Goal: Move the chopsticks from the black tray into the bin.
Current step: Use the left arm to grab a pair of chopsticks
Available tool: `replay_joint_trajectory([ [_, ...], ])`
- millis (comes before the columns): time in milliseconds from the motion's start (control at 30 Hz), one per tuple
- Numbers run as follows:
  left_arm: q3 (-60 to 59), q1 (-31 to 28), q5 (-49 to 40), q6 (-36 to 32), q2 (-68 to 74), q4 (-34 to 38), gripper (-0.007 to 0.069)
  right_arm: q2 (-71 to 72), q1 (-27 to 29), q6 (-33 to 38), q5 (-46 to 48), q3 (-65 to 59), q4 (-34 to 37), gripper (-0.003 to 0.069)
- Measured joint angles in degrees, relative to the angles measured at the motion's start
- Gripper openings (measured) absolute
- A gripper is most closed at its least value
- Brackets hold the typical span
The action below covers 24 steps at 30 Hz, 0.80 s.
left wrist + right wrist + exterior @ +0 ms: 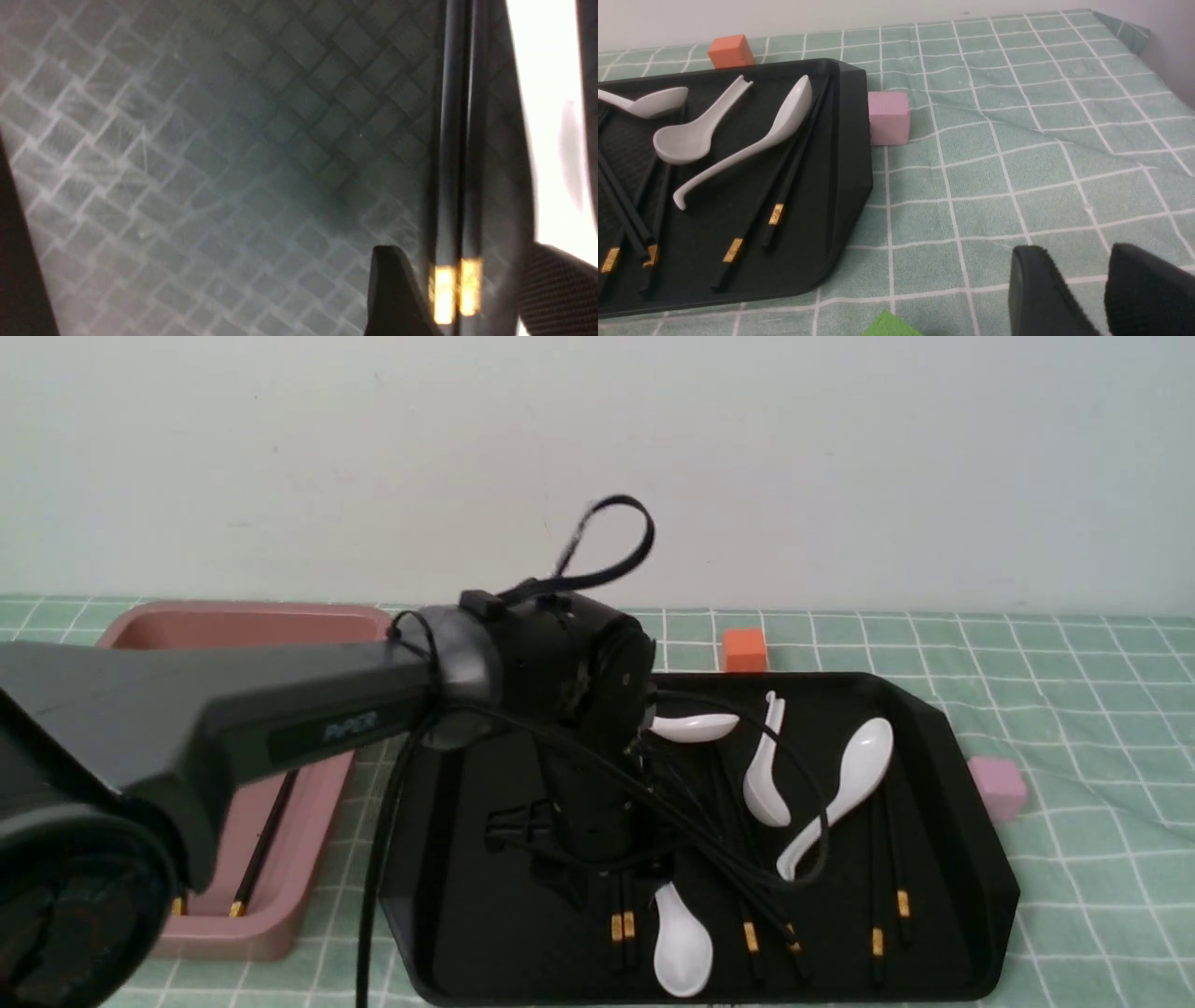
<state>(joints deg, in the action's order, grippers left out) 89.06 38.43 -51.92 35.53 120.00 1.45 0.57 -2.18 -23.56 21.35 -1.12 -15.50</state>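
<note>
Several black chopsticks with gold bands lie in pairs on the black tray: one pair near the front, one to its right, one by the right wall. My left gripper points down over the first pair. In the left wrist view that pair lies untouched on the tray floor between the fingers of my open left gripper. Two chopsticks lie in the pink bin. My right gripper hovers over the cloth, slightly open and empty.
Several white spoons lie among the chopsticks; one sits right beside the left gripper. An orange block stands behind the tray, a pink block at its right. A green object lies near the right gripper.
</note>
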Motion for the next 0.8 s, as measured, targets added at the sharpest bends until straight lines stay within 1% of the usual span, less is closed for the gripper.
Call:
replay_joint_trajectory([
  [233, 0.43, 0.21, 0.28, 0.00, 2.27, -0.98, 0.0373, 0.00, 0.00, 0.00, 0.00, 0.00, 0.00, 0.0240],
  [300, 0.55, 0.21, 0.08, 0.00, 2.49, -1.45, 0.0368, 0.00, 0.00, 0.00, 0.00, 0.00, 0.00, 0.0240],
  [367, 0.64, 0.21, -0.21, 0.00, 2.64, -1.45, 0.0348, 0.00, 0.00, 0.00, 0.00, 0.00, 0.00, 0.0240],
  [533, 1.04, 0.21, -2.13, 0.00, 2.96, -2.67, 0.0130, 0.00, 0.00, 0.00, 0.00, 0.00, 0.00, 0.0240],
  [567, 1.10, 0.21, -2.18, 0.00, 2.96, -2.97, 0.0111, 0.00, 0.00, 0.00, 0.00, 0.00, 0.00, 0.0240],
  [667, 1.05, 0.28, -2.67, 0.05, 2.43, -3.78, 0.0129, 0.00, 0.00, 0.00, 0.00, 0.00, 0.00, 0.0240],
  [800, 0.37, -0.44, -7.75, 0.24, -0.67, -5.58, 0.0129, 0.00, 0.00, 0.00, 0.00, 0.00, 0.00, 0.0240],
])
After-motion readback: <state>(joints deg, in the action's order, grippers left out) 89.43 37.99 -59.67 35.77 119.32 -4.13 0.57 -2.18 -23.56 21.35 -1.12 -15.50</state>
